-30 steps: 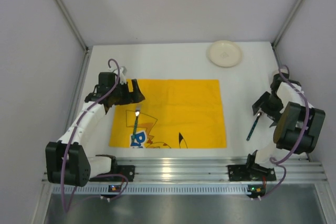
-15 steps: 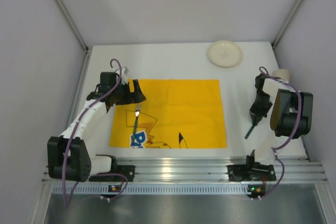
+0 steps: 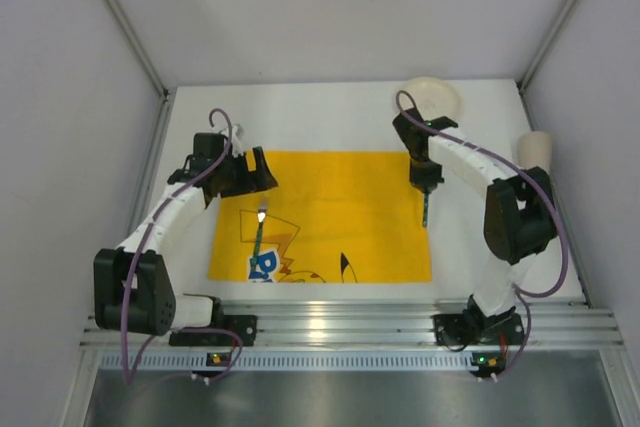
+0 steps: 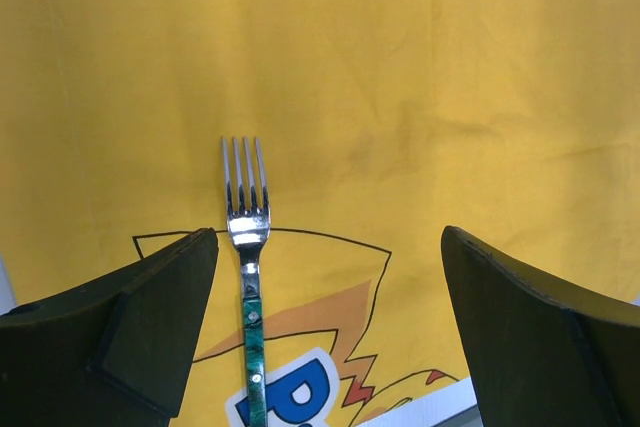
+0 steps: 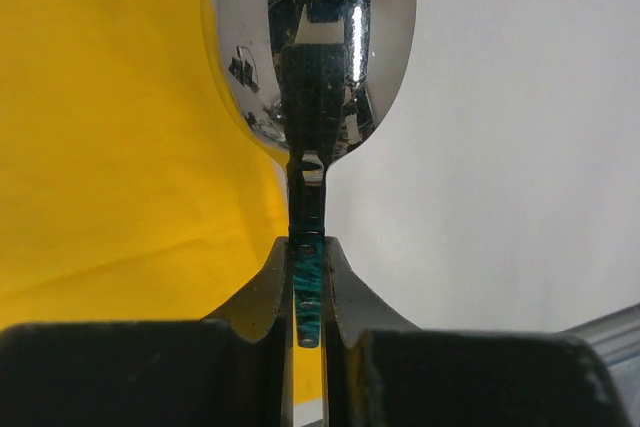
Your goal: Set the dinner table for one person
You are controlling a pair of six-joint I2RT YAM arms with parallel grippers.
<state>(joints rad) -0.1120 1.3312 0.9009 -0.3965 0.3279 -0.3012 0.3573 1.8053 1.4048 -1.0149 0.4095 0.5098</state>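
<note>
Over yellow mat [image 3: 340, 197], right edge: right claw [image 5: 308, 277] pinches spoon [image 5: 310, 27] by its skinny handle, could swivel and land half on the tabletop [image 3: 320, 117] beneath; left claw [image 4: 328, 247] gapes empty above fork [image 4: 247, 209].

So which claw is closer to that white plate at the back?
Right. The right gripper, shut on a spoon, hangs near the plate, over the right edge of the yellow mat; the left gripper is open by the fork on its left side.
</note>
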